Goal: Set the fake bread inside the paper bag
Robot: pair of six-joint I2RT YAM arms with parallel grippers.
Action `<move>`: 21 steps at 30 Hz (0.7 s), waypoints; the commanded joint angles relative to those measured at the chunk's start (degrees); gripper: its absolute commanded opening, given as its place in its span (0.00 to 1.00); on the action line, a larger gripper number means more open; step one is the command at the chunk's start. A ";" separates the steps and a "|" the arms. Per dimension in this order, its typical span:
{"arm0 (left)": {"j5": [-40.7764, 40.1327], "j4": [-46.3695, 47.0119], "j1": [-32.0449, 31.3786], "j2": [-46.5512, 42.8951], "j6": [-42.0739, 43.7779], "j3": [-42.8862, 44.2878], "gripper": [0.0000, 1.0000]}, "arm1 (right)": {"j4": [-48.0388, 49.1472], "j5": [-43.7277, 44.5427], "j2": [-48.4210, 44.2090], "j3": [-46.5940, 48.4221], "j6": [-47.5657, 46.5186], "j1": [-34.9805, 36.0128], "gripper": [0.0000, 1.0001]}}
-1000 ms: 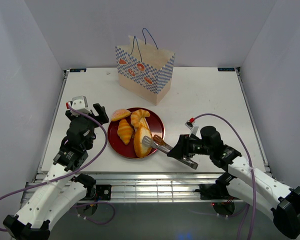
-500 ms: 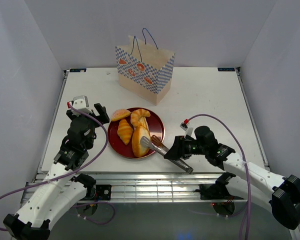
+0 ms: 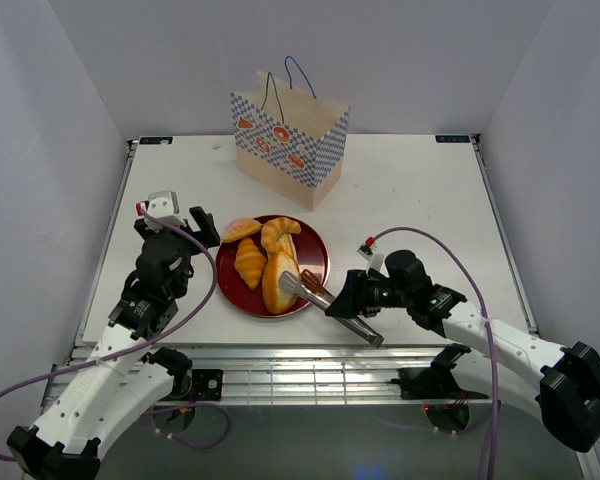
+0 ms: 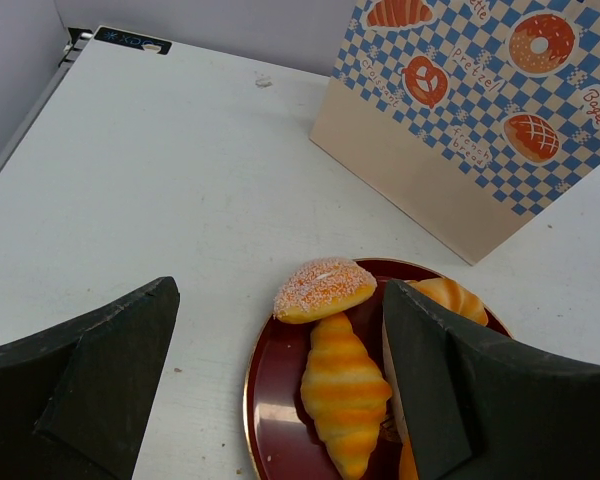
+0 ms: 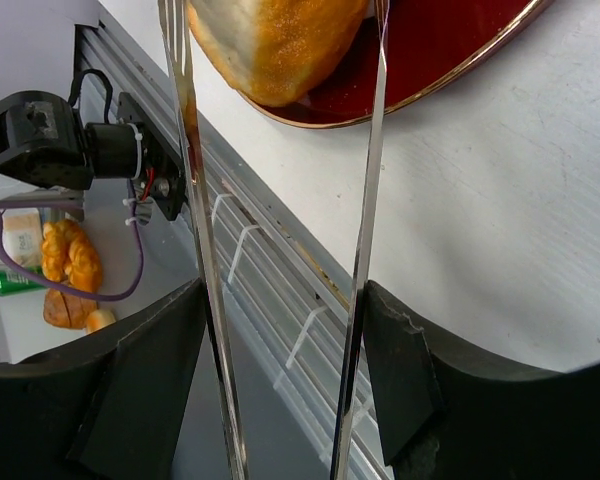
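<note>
The fake bread lies on a dark red plate (image 3: 320, 262): a sugared bun (image 3: 242, 229), two croissants (image 3: 250, 262) and an oblong loaf (image 3: 277, 285). My right gripper (image 3: 365, 297) is part open, holding metal tongs (image 3: 325, 298), whose two arms (image 5: 370, 200) straddle the near end of the loaf (image 5: 275, 40). My left gripper (image 3: 185, 235) is open and empty, just left of the plate. In its wrist view the bun (image 4: 325, 288) and a croissant (image 4: 345, 390) lie between its fingers. The paper bag (image 3: 290, 150) stands upright behind the plate and also shows in the left wrist view (image 4: 480, 110).
The table's near edge with its metal rails (image 5: 280, 290) lies right under the tongs and right gripper. White walls enclose the table on the left, right and back.
My right arm has moved left toward the plate, pushing the tongs a little further onto the loaf. The left arm has barely moved.
</note>
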 commanded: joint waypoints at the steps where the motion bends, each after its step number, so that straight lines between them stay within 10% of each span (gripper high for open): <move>1: 0.77 -0.47 -0.20 0.06 -0.26 0.86 0.93 | 6.33 -1.33 1.26 -0.63 2.05 0.27 0.68; 21: 1.21 -0.47 -0.20 0.59 -0.35 0.69 0.93 | 4.32 -1.60 0.21 2.88 2.05 0.36 0.26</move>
